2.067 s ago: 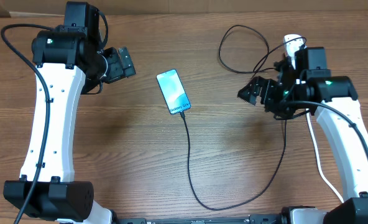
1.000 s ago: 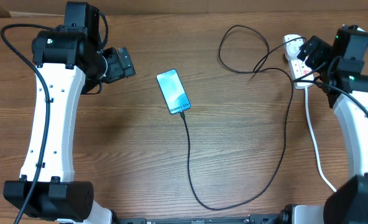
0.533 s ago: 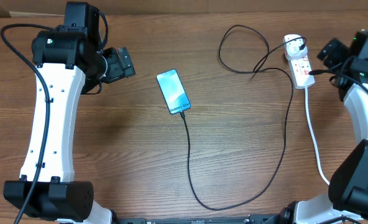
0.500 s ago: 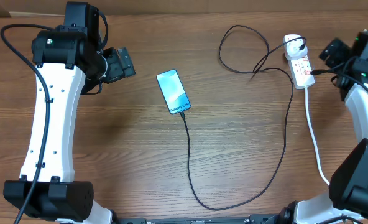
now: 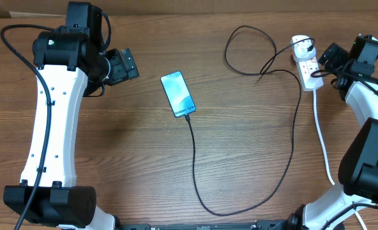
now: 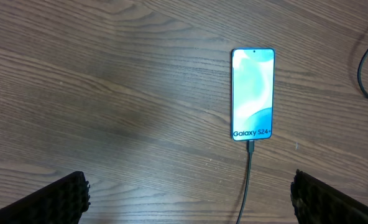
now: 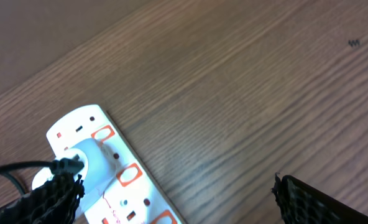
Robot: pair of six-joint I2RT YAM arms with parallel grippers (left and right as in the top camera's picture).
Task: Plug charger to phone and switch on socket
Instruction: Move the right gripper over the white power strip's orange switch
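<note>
The phone [image 5: 178,94] lies screen-up in the middle of the table, and in the left wrist view the phone [image 6: 253,93] shows its lit blue screen. The charger [image 5: 195,172], a thin black cable, meets the phone's bottom edge, loops toward the front edge, then runs up to the socket [image 5: 308,62] at the back right. My left gripper [image 5: 125,65] hovers open, left of the phone. My right gripper [image 5: 330,57] is open just right of the socket. In the right wrist view the socket [image 7: 119,186] lies under the left finger, with red-outlined switches showing.
A thick white cord [image 5: 321,137] runs from the socket toward the front right. The charger makes a loose loop [image 5: 240,51] at the back. The table's back edge passes close behind the socket.
The right arm swung from over the socket out to the far right, then came back slightly toward it. The left arm, phone and cable stayed still.
</note>
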